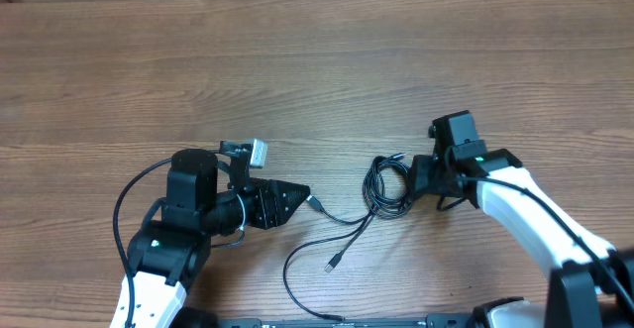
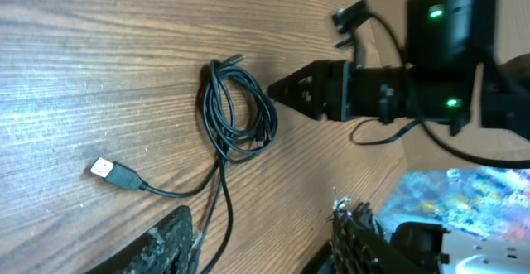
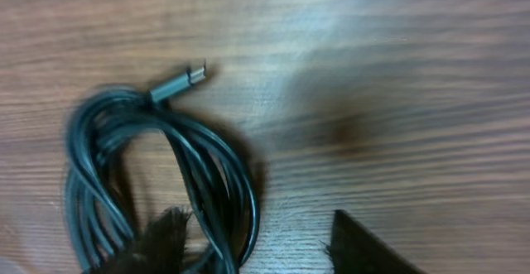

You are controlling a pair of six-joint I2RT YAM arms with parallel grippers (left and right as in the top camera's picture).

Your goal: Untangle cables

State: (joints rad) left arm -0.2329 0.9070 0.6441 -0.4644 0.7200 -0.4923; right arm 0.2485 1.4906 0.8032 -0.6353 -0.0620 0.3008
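Observation:
The cables are thin black cords. Most of them lie wound in a small coil (image 1: 387, 184) (image 2: 236, 108) (image 3: 166, 183) on the wooden table. Loose strands run left from the coil to a silver plug (image 1: 317, 204) and a white-tipped plug (image 1: 332, 265) (image 2: 103, 169). A third plug (image 3: 178, 82) sticks out of the coil's top. My left gripper (image 1: 301, 194) (image 2: 261, 245) is open, and it is held well above the table. My right gripper (image 1: 414, 181) (image 3: 257, 249) is open at the coil's right side. Some coil strands lie between its fingers, beside the left one (image 3: 157, 241).
One cord loops (image 1: 289, 278) toward the table's front edge. The right arm's camera housing with green lights (image 2: 451, 50) fills the right of the left wrist view. The wooden tabletop (image 1: 317, 60) stretches behind both arms.

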